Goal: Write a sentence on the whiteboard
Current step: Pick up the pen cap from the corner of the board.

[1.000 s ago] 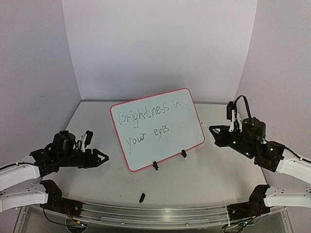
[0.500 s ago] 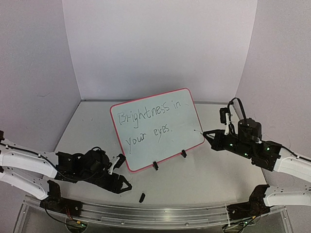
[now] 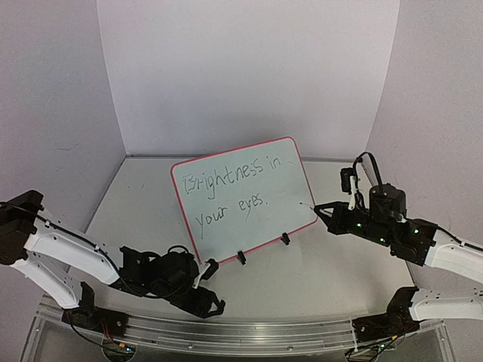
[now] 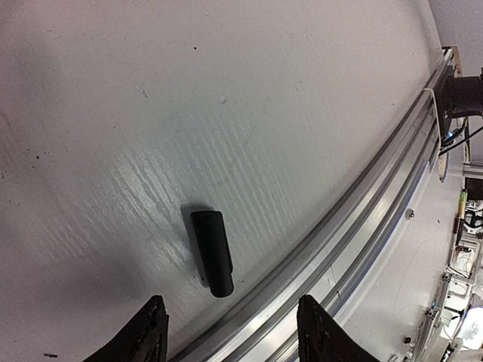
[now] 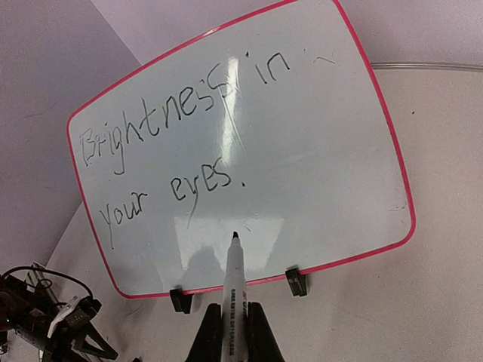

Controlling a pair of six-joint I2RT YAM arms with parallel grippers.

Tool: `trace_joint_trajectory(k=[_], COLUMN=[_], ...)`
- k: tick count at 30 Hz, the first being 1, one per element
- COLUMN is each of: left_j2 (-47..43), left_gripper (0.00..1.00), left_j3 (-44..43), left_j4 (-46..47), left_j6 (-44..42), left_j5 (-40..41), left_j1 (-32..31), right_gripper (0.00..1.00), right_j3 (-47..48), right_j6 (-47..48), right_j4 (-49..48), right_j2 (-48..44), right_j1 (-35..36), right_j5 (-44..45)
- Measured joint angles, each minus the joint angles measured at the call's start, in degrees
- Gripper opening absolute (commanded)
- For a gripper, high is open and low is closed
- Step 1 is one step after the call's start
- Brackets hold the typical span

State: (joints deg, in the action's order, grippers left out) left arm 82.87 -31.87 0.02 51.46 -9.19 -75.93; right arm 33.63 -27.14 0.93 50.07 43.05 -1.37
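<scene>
The whiteboard with a red-pink frame stands tilted on two black clip feet at mid-table; it also shows in the right wrist view. The sentence "Brightness in your eyes." is on it in two lines. My right gripper is shut on a white-barrelled marker, its black tip just off the board's lower middle. My left gripper is open, low over the table near the front edge. A short black marker cap lies just ahead of its fingers.
An aluminium rail runs along the table's front edge, right beside the cap; it also shows in the top view. White walls close in the back and both sides. The board's clip feet stand near the left arm.
My left arm has swung from the left side, right and forward along the front edge, to over the cap. My right gripper moved slightly toward the board, then held still.
</scene>
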Motion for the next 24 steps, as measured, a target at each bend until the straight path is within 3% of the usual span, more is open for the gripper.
trace_joint_trajectory(k=[4, 17, 24], left_j2=[6.49, 13.68, 14.23], left_gripper=[0.54, 0.53, 0.57], left_j3=[-3.65, -8.13, -9.09], left_j4=[3.08, 9.38, 9.06], left_j6=[0.97, 2.2, -2.18], left_j5=[-1.67, -4.35, -3.94], left_j1=[-0.69, -2.57, -2.55], right_gripper=[0.0, 0.0, 0.0], right_j3=[0.0, -0.19, -1.04], right_j6=[0.0, -0.29, -0.94], right_j4=[0.0, -0.04, 0.02], right_j2=[-0.22, -1.75, -2.39], right_j1=[0.0, 0.0, 0.0], right_j5=[0.0, 0.22, 0.44])
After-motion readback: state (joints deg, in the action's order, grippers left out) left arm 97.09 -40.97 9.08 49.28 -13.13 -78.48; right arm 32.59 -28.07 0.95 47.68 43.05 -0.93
